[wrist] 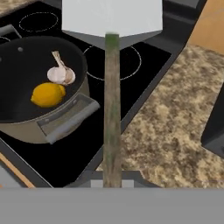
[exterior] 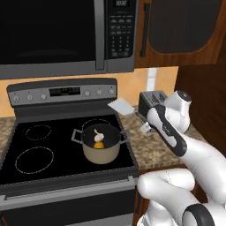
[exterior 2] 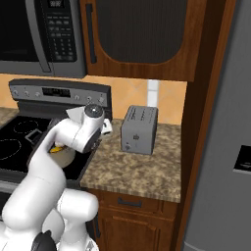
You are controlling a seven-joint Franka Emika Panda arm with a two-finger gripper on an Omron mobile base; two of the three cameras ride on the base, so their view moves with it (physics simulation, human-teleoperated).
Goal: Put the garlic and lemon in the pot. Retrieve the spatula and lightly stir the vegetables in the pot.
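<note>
The beige pot [exterior: 102,154] stands on the stove's front right burner, with the whitish garlic [exterior: 99,133] and the yellow lemon [exterior: 99,145] inside it. In the hand view the garlic [wrist: 61,73] lies just beyond the lemon [wrist: 48,94] on the dark inside of the pot [wrist: 26,129]. My gripper [wrist: 112,181] is shut on the thin handle of the spatula [wrist: 112,109]. The spatula's light-grey blade [exterior: 120,105] hangs in the air behind and to the right of the pot, above the stove's back right corner. My gripper [exterior: 144,125] is over the counter's edge, right of the pot.
A grey toaster [exterior 2: 139,128] stands on the speckled counter [exterior 2: 132,169] close to the right of my hand. A microwave [exterior: 66,35] and a dark wood cabinet [exterior 2: 142,34] hang overhead. The stove's control panel [exterior: 62,92] rises behind the burners. A grey fridge [exterior 2: 230,147] stands at the far right.
</note>
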